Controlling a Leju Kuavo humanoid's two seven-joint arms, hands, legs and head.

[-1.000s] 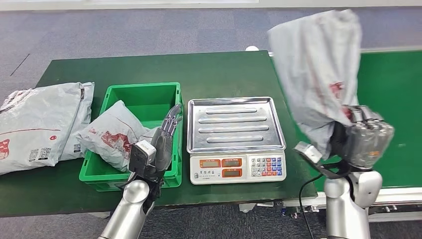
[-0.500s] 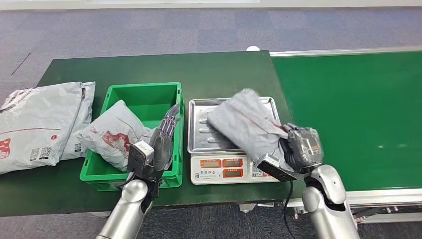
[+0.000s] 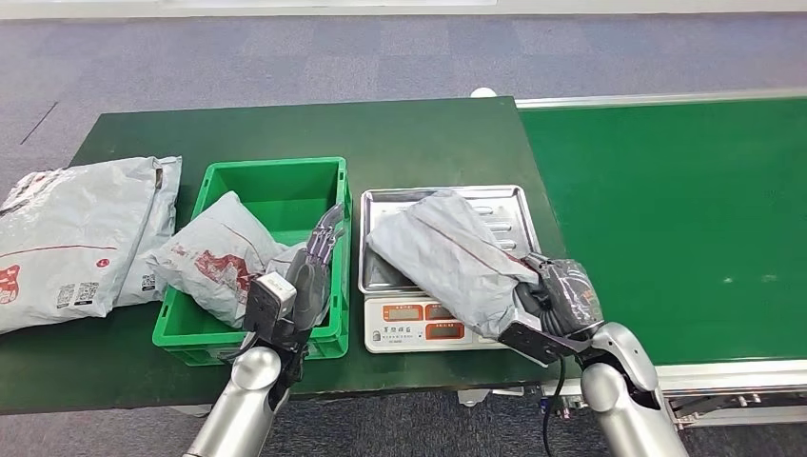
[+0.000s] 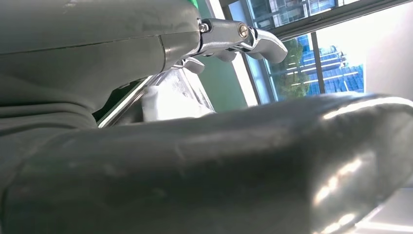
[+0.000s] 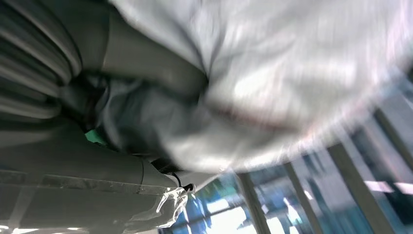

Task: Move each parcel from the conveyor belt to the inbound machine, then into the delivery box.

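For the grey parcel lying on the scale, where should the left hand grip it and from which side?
Probably the grey parcel by its raised end nearest the green box, coming from that side. That end lies free on the scale tray, while the right hand holds the opposite end.

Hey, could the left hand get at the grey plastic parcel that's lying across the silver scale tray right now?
Probably yes. The left hand hovers empty at the green plastic crate's right wall, beside the silver scale tray, with nothing between. But the right hand holds the grey plastic parcel at its near end.
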